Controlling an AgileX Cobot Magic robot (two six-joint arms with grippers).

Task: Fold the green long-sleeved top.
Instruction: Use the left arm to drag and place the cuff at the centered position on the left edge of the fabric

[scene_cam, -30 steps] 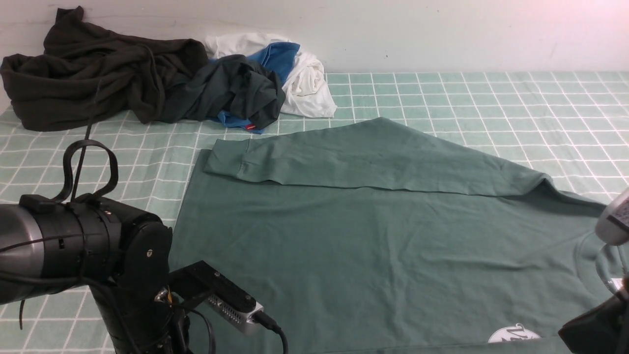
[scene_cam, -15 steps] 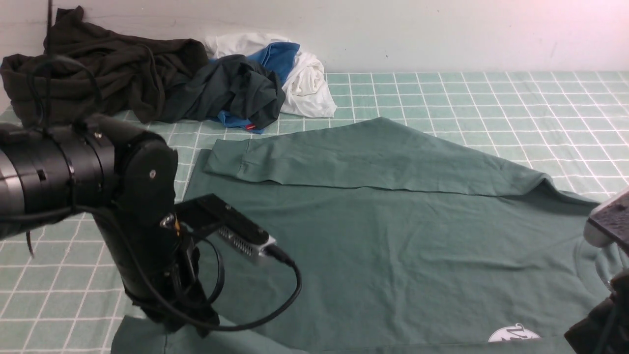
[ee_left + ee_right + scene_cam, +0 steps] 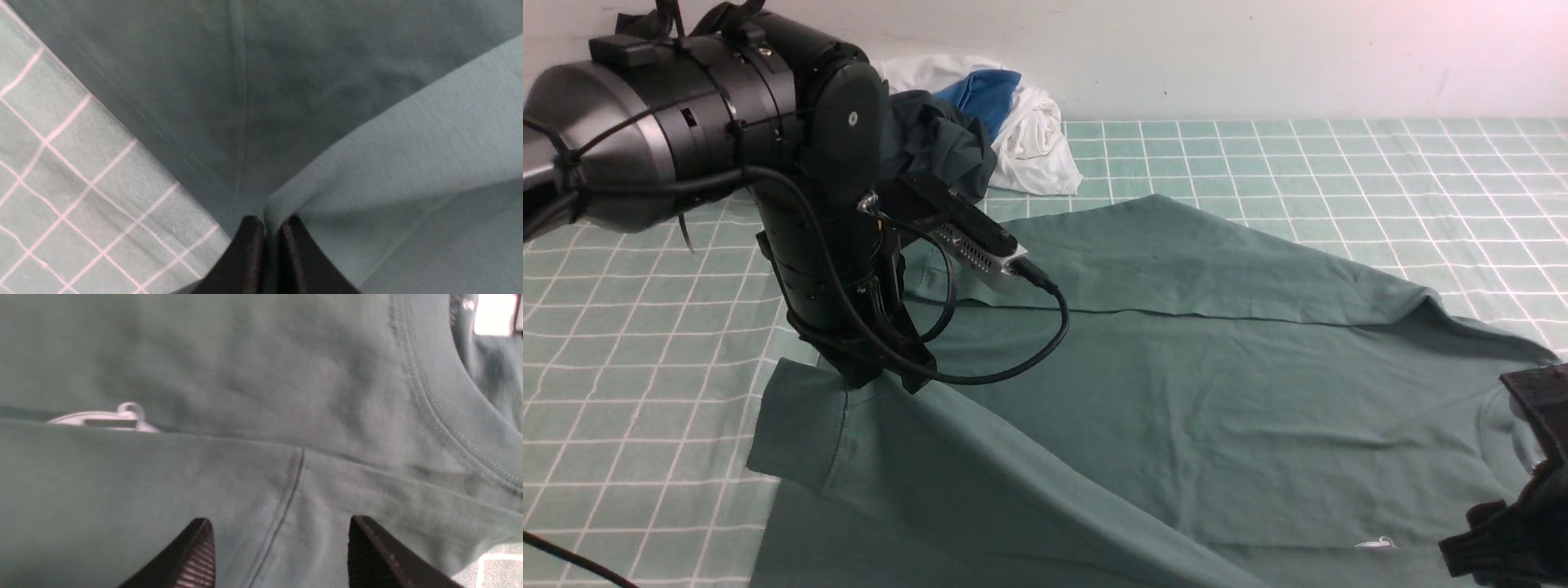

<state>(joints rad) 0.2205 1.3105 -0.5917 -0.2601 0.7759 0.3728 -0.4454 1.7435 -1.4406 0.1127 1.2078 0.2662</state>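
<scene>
The top (image 3: 1176,392) lies spread flat on the bench (image 3: 1339,163). Its far sleeve (image 3: 1143,261) is already laid across the body. The near sleeve (image 3: 915,457) hangs raised off the body, pinched just behind the cuff in the left hand (image 3: 882,377), whose jaws are clamped tight on the fabric. The right hand (image 3: 278,551) is by the top's collar (image 3: 441,416), over the shoulder seam, jaws spread wide and holding nothing. Whether it presses on the fabric cannot be told.

The fold looks about a third done. This sleeve has yet to be laid down, and the body folds remain.

The bench wears a pale green cloth with a white grid. Beyond the top's far sleeve sits a pile (image 3: 1021,122) of other clothes against a plain white wall (image 3: 1258,57).
</scene>
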